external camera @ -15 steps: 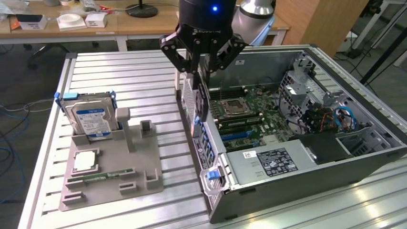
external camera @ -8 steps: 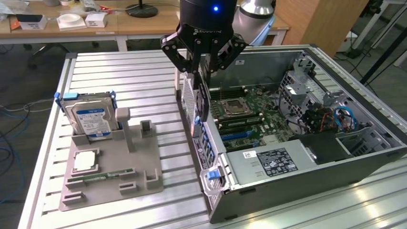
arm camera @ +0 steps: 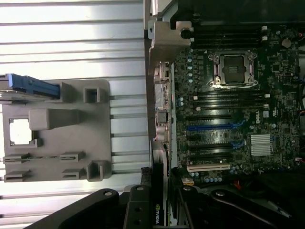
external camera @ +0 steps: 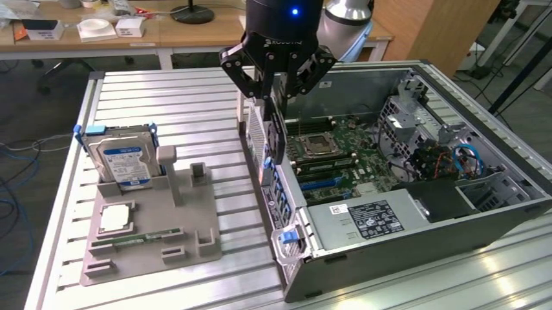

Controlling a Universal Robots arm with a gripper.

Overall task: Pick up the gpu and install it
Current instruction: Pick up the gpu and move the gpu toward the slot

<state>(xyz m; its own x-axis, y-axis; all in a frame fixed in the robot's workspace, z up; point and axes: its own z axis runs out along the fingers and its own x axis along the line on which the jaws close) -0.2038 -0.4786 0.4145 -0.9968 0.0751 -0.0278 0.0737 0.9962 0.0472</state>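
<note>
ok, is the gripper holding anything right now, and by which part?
Yes: the gripper grips the gpu by its top edge; the card hangs upright above the open computer case.

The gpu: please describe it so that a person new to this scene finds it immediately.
Find the open computer case on the slatted metal table. Over its port-side wall hangs the black claw, clamped on the gpu: a thin, dark card held upright. Unlike the silver hard drive in the grey holder, it is black and very thin.
</note>
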